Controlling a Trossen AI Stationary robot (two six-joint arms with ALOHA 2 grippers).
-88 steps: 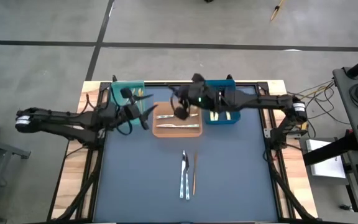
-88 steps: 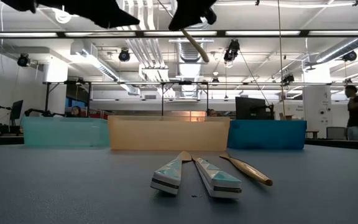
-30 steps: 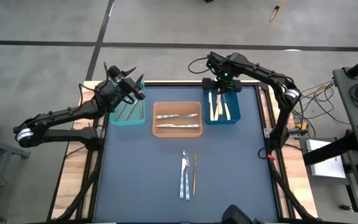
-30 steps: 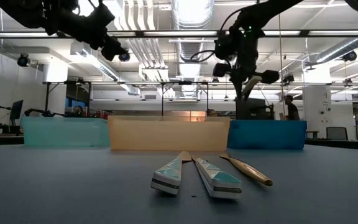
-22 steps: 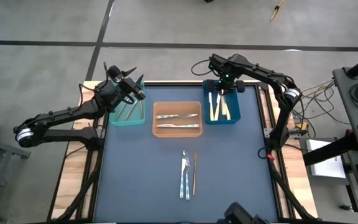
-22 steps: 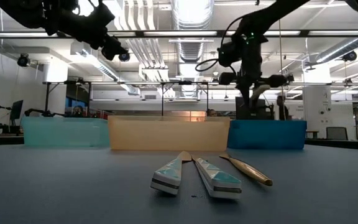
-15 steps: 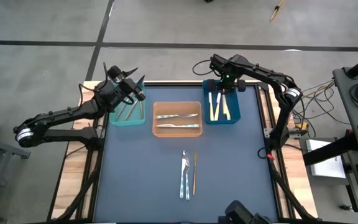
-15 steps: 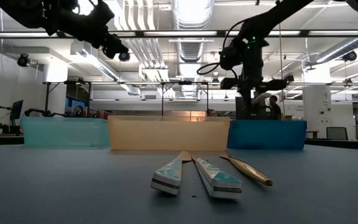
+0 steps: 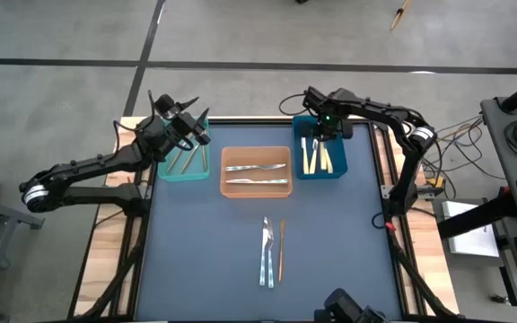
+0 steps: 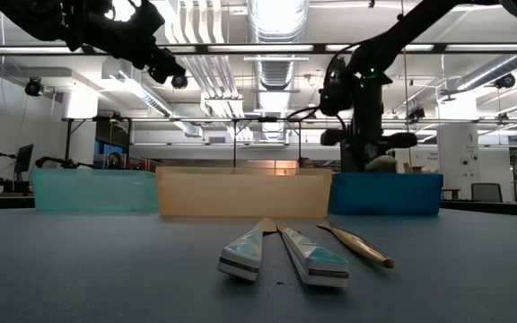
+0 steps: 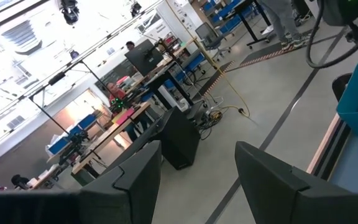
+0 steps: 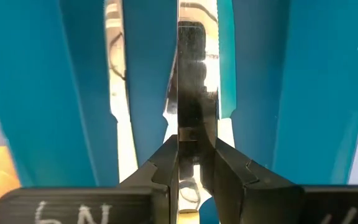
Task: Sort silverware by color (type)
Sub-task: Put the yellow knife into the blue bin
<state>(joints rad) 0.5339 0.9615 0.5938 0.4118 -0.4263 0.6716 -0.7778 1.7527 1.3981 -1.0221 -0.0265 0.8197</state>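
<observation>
I am lowering a slim silver knife with a mirror blade [image 12: 194, 81] into the blue rectangular bin [image 9: 340, 160] at one o'clock on the dark table mat [image 9: 187, 233]. The right gripper [image 12: 196, 165] is pinching the knife, with its jaws nearly closed on the metal. Below it, other pieces with cream handles [image 9: 313, 160] are already lying in that bin.

Outward from there, two silver pieces [image 9: 256, 174] are resting in the orange bin [image 9: 225, 187] at twelve o'clock, and gold-toned pieces [image 9: 181, 161] are sitting in the teal bin [image 9: 199, 172] at eleven o'clock. Near six o'clock, two silver utensils [image 9: 266, 253] and one bronze utensil [image 9: 281, 250] are still waiting on the mat, just beside one another.

I judge this to be the release step of one sorting run. Next I should be opening the fingers over the blue bin, lifting clear, then going for the three loose pieces.

The left gripper [image 11: 197, 180] is hovering over the teal bin's far end, jaws about half open and holding nothing.

The only writing I am reading is a white handwritten mark [image 12: 58, 213], seemingly "6N", on the right gripper's body.
</observation>
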